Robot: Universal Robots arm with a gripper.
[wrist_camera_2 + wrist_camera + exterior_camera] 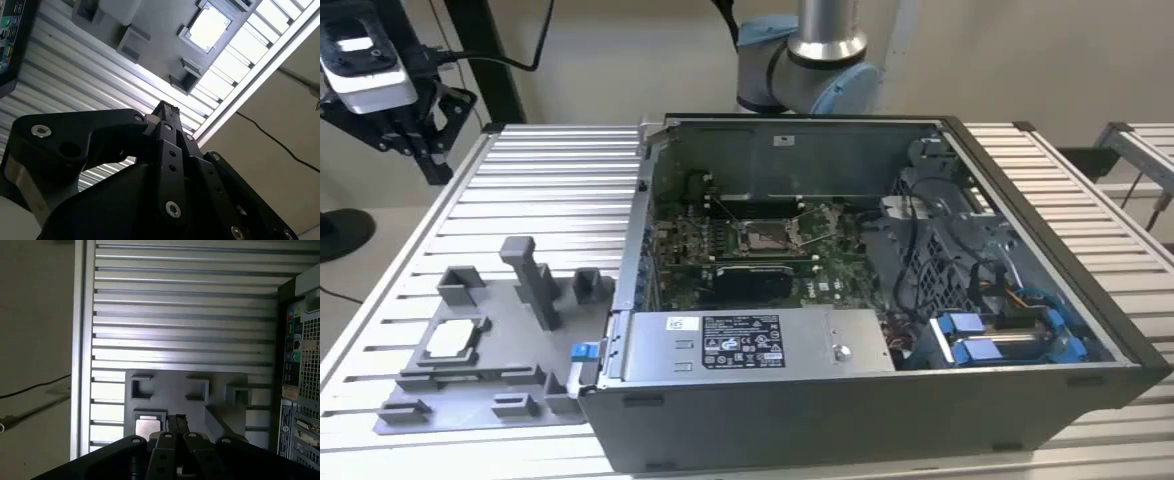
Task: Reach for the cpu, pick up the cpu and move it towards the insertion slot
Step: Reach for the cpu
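Hovering gripper (164, 106) well above cpu (210, 27) in grey fixture (160, 27), clenched on nothing. Awaiting pick-up and transfer toward insertion slot (765, 236), well apart.

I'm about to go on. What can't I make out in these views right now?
- Flat, silvery square metal cpu: in the first wrist view, the black gripper covers one edge.
- Silver-framed square insertion slot: in the exterior view, it is too small to tell whether its dark centre is free.
- Grey plastic fixture: in the second wrist view, the picture's edge cuts it off.
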